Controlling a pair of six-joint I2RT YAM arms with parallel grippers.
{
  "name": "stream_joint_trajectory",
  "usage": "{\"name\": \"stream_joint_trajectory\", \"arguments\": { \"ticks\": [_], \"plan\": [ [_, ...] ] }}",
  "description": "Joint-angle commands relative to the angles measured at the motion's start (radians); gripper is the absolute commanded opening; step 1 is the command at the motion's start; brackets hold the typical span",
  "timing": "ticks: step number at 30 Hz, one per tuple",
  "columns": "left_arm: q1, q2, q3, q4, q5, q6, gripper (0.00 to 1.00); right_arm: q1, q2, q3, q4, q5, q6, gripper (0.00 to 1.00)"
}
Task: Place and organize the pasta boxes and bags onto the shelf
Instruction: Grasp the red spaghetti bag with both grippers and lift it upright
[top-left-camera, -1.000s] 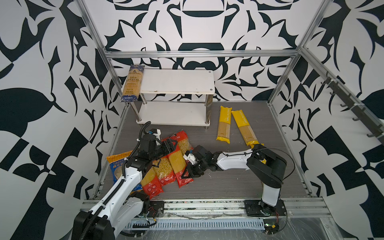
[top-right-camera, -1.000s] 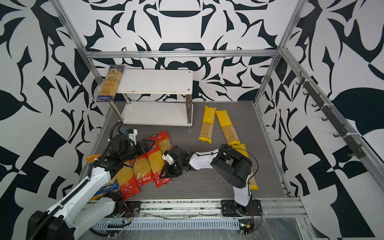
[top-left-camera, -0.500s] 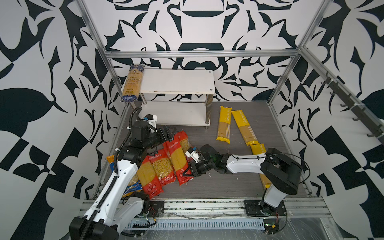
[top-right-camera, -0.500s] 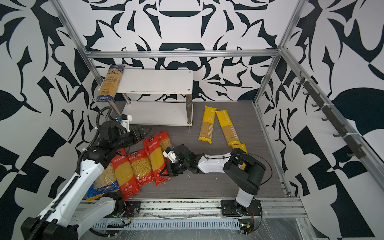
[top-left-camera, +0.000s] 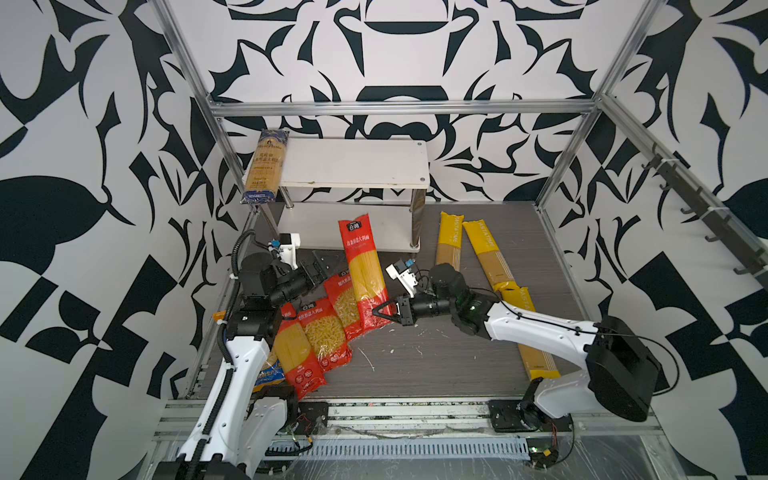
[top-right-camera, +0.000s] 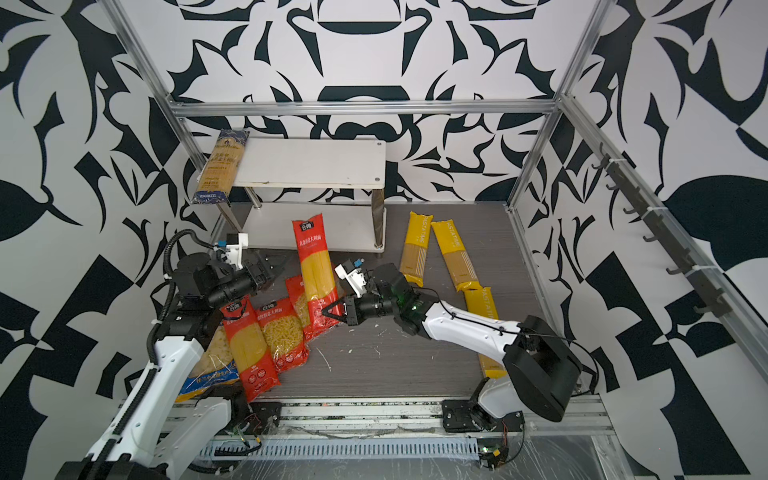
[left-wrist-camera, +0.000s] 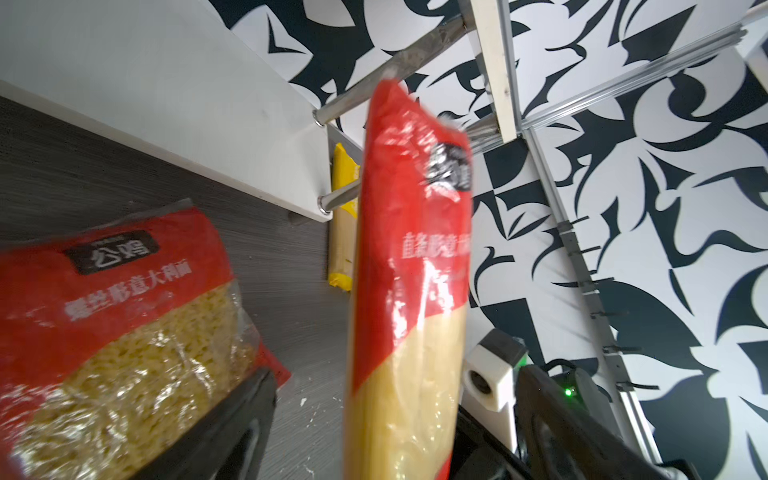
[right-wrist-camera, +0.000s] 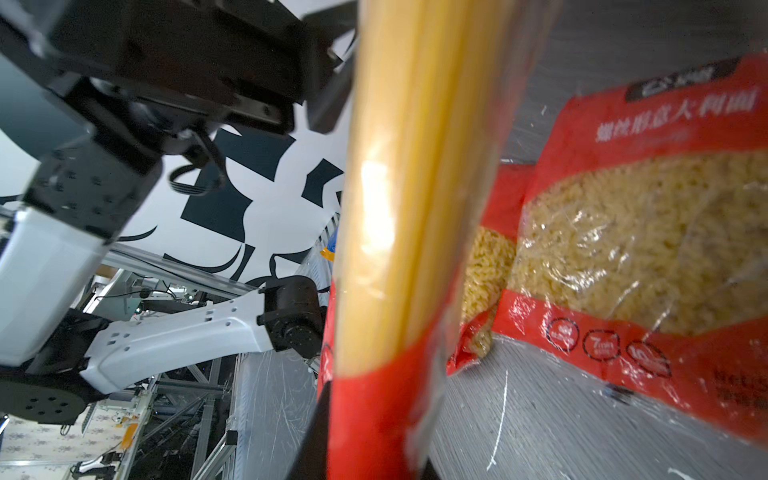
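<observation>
right gripper (top-left-camera: 380, 312) clamped on near end of long red spaghetti packet (top-left-camera: 362, 266), far end pointing at lower board of shelf (top-left-camera: 353, 166) by floor's back edge, left gripper (top-left-camera: 322, 268) fingers spread wide, just beside packet

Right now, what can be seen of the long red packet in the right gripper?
The long red packet is clear plastic with red ends, a dark label near its far end and straight yellow spaghetti inside. The right gripper clamps its near red end; the rest slants up toward the shelf, above a short red packet; contact there is unclear.
</observation>
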Motion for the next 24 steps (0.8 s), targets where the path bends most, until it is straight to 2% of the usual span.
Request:
{"name": "stream_joint_trajectory", "arguments": {
  "ticks": [1,4,9,13,17,21,24],
  "plan": [
    [-0.051,0.008,-0.009,0.218,0.066,-0.079,0.94,0.007,-0.081,0.146,0.129,-0.071,-0.125,0.0],
    [-0.092,0.032,0.006,0.274,0.068,-0.081,0.92,0.007,-0.073,0.199,0.121,-0.093,-0.12,0.0],
    [-0.095,0.098,0.062,0.359,0.108,-0.098,0.84,0.004,-0.043,0.274,0.122,-0.138,-0.104,0.0],
    [-0.094,0.149,0.123,0.39,0.13,-0.102,0.7,-0.015,-0.023,0.303,0.127,-0.15,-0.068,0.0],
    [-0.094,0.204,0.173,0.42,0.133,-0.13,0.5,-0.033,-0.009,0.29,0.185,-0.139,0.011,0.0],
    [-0.094,0.247,0.222,0.423,0.125,-0.148,0.36,-0.049,-0.007,0.267,0.2,-0.098,0.072,0.13],
    [-0.094,0.288,0.281,0.385,0.128,-0.156,0.26,-0.051,-0.01,0.237,0.22,-0.064,0.098,0.3]
  ]
}}
